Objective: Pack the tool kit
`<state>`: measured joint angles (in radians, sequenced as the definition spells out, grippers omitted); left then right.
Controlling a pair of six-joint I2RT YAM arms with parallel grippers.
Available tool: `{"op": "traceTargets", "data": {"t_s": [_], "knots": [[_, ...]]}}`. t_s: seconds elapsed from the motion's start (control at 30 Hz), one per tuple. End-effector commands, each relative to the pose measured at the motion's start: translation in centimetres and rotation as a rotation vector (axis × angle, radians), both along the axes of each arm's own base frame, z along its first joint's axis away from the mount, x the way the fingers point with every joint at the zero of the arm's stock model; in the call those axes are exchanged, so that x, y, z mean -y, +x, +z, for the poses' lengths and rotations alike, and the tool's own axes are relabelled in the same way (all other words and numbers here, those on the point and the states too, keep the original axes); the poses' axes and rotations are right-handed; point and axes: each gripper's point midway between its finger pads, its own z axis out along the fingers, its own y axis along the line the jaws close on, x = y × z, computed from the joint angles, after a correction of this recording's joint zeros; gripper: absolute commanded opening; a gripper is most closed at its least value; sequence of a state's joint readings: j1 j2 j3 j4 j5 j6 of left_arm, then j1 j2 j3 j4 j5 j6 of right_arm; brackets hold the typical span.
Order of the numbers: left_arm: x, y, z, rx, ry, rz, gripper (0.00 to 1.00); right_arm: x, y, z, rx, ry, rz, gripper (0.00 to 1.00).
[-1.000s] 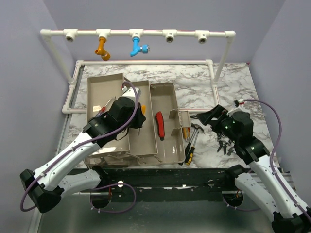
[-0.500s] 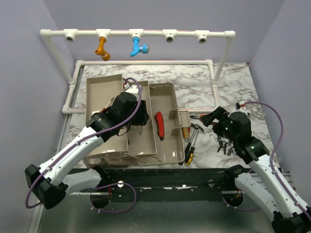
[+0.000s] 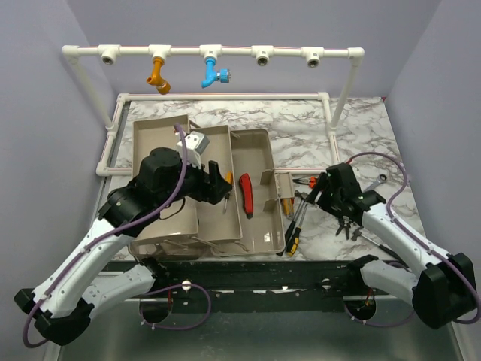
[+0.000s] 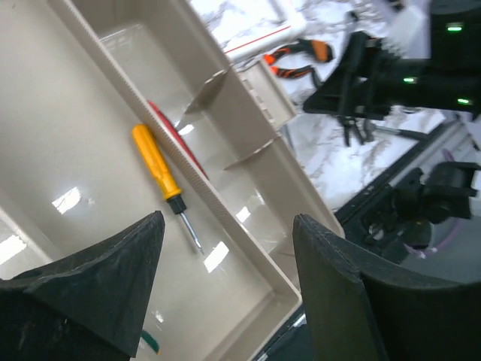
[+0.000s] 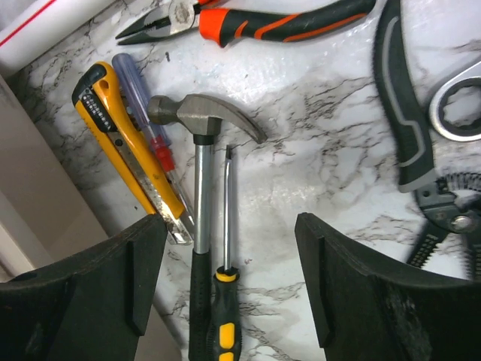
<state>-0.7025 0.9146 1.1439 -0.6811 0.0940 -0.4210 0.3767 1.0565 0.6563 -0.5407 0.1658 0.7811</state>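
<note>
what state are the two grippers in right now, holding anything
left gripper: open, holding nothing, over the orange screwdriver
right gripper: open, holding nothing, over the hammer

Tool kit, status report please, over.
Left hand open above toolbox tray, orange screwdriver lying inside. Right hand open over hammer and black-yellow screwdriver on table. Nothing seen blocking either.

Toolbox tray (image 4: 68,143) beige; screwdriver (image 4: 156,167) inside orange-handled. Table (image 5: 316,173) white marble, grey veins. Utility knife (image 5: 124,139) yellow-black; pliers (image 5: 278,26) orange-black.
</note>
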Motion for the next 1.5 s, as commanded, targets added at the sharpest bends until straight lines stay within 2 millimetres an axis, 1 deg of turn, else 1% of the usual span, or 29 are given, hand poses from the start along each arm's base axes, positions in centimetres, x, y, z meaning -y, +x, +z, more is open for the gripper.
{"op": "traceTargets", "data": {"t_s": [0.0,0.13,0.2,0.23,0.33,0.4,0.5,0.57,0.63,0.67,0.7,0.73,0.83,0.93,1.07,1.17,1.2,1.27,1.3,1.33,1.37,1.4,1.47], "knots": [[0.5,-2.5,3.6,0.091,-0.084,-0.136,0.71,-2.0,0.3,-1.1,-0.029,0.083,0.027,0.75],[-0.4,-3.3,4.8,0.141,-0.083,-0.147,0.71,-2.3,-0.4,-2.3,-0.089,0.081,0.006,0.74],[-1.1,-3.6,5.2,0.171,-0.069,-0.141,0.71,-2.5,-1.2,-2.7,-0.101,0.080,0.006,0.73],[-1.5,-3.7,5.5,0.188,-0.065,-0.137,0.71,-2.8,-1.6,-2.8,-0.106,0.082,0.012,0.70],[-2.7,-4.1,6.4,0.238,-0.066,-0.107,0.73,-3.7,-3.1,-3.2,-0.134,0.082,0.040,0.70],[-3.2,-4.5,7.0,0.264,-0.075,-0.102,0.73,-3.7,-4.1,-3.5,-0.170,0.054,0.039,0.70],[-3.7,-4.9,7.6,0.286,-0.088,-0.091,0.74,-3.1,-5.4,-3.5,-0.211,-0.013,0.018,0.69],[-3.9,-5.0,7.8,0.296,-0.093,-0.089,0.74,-3.4,-6.3,-3.6,-0.224,-0.015,0.027,0.68],[-4.0,-5.0,7.8,0.302,-0.090,-0.088,0.74,-3.6,-7.0,-4.1,-0.236,-0.003,0.026,0.67],[-4.1,-5.1,7.8,0.306,-0.087,-0.093,0.74,-3.8,-7.1,-4.3,-0.238,0.010,0.023,0.65],[-4.1,-5.1,7.7,0.310,-0.086,-0.093,0.74,-4.0,-7.5,-4.7,-0.247,0.026,0.030,0.60],[-4.2,-5.1,7.7,0.313,-0.087,-0.091,0.74,-4.5,-7.6,-5.0,-0.247,0.049,0.040,0.56],[-4.3,-5.3,7.7,0.326,-0.098,-0.088,0.74,-5.4,-8.2,-5.9,-0.260,0.093,0.054,0.55],[-4.3,-5.4,7.8,0.329,-0.099,-0.092,0.74,-5.5,-8.2,-6.6,-0.279,0.079,0.050,0.55],[-4.2,-5.5,8.1,0.335,-0.104,-0.100,0.74,-6.1,-8.0,-6.9,-0.282,0.086,0.075,0.55],[-3.9,-5.5,8.2,0.335,-0.105,-0.117,0.74,-6.1,-7.8,-7.2,-0.289,0.068,0.076,0.53],[-3.9,-5.5,8.3,0.335,-0.105,-0.120,0.74,-6.0,-7.7,-7.2,-0.294,0.053,0.073,0.48],[-3.8,-5.4,8.1,0.331,-0.103,-0.119,0.74,-5.6,-7.5,-7.4,-0.303,0.021,0.058,0.32],[-3.7,-5.4,7.9,0.330,-0.104,-0.123,0.74,-5.5,-7.4,-7.3,-0.302,0.011,0.053,0.30],[-3.5,-5.4,7.6,0.322,-0.106,-0.127,0.74,-5.3,-7.3,-7.1,-0.297,0.001,0.047,0.27],[-3.3,-5.4,7.4,0.316,-0.109,-0.137,0.74,-5.1,-6.9,-6.6,-0.280,-0.008,0.039,0.21],[-3.0,-5.5,7.0,0.302,-0.111,-0.149,0.74,-4.9,-6.7,-6.0,-0.263,-0.016,0.032,0.13],[-2.3,-5.7,6.2,0.272,-0.116,-0.185,0.74,-4.4,-6.2,-4.8,-0.217,-0.026,0.017,0.10]]}}
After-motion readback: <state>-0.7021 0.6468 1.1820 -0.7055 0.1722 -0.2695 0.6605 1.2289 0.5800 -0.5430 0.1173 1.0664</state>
